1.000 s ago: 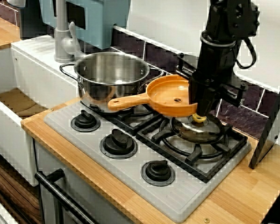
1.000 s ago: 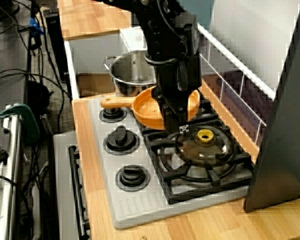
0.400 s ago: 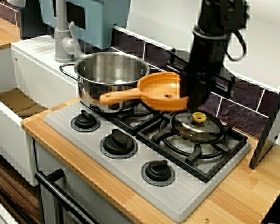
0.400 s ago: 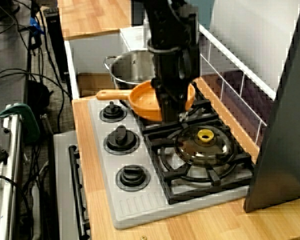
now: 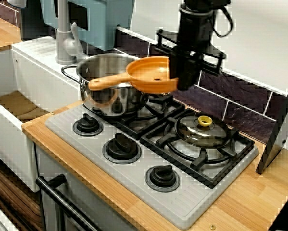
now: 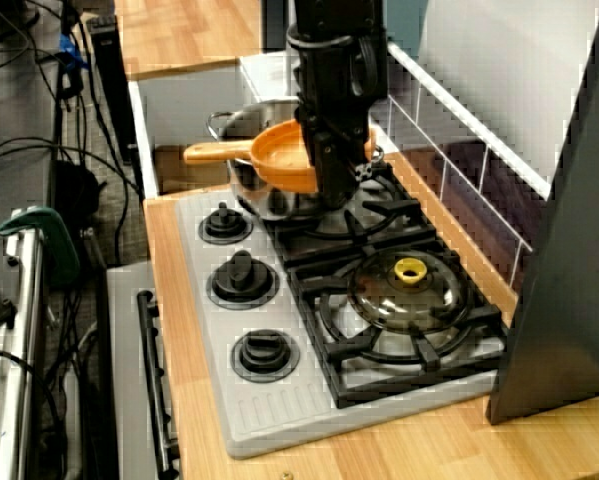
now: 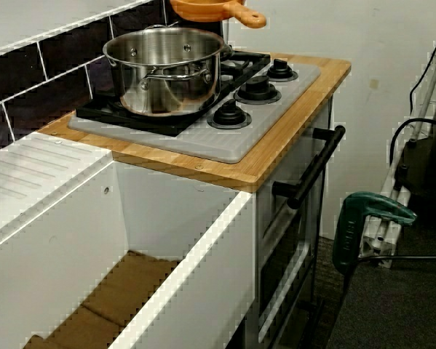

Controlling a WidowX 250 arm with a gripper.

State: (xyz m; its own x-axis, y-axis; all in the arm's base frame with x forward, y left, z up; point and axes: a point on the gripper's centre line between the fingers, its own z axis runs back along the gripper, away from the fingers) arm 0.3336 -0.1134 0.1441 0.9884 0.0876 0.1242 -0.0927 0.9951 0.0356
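Clamping my gripper (image 5: 181, 83) on the orange pan (image 5: 147, 77), I hold it aloft; the steel pot (image 5: 110, 94) stands just beside my fingers, the glass lid (image 5: 202, 133) well apart.

The arm (image 5: 197, 21) hangs vertically, wrist straight above the hand (image 5: 183, 77). The hand points straight down, held aloft, its fingers closed in a firm grip.

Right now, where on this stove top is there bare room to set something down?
The widest bare patch is the wooden counter between the grey stove panel and the leaning black board. Both grates are taken: the steel pot on one, the glass lid on the other. Beside the pot it is crowded, where the gripper holds the orange pan.
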